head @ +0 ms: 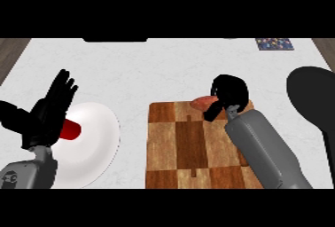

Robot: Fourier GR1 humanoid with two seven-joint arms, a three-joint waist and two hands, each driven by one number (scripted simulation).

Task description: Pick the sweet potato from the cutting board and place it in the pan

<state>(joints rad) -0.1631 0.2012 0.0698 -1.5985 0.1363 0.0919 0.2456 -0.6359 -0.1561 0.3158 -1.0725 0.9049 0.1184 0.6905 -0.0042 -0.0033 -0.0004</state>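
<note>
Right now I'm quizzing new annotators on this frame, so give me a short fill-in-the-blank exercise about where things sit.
1. The sweet potato is at the far end of the wooden ____, under the curled right hand.
2. The red item sits on a white ____.
3. The black pan lies at the view's ____ edge.
Missing words: cutting board; plate; right.

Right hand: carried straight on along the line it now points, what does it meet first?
The reddish sweet potato at the far edge of the wooden checkered cutting board. The right hand points up-left, and the potato lies directly ahead, partly hidden by it; whether they already touch is unclear.
</note>
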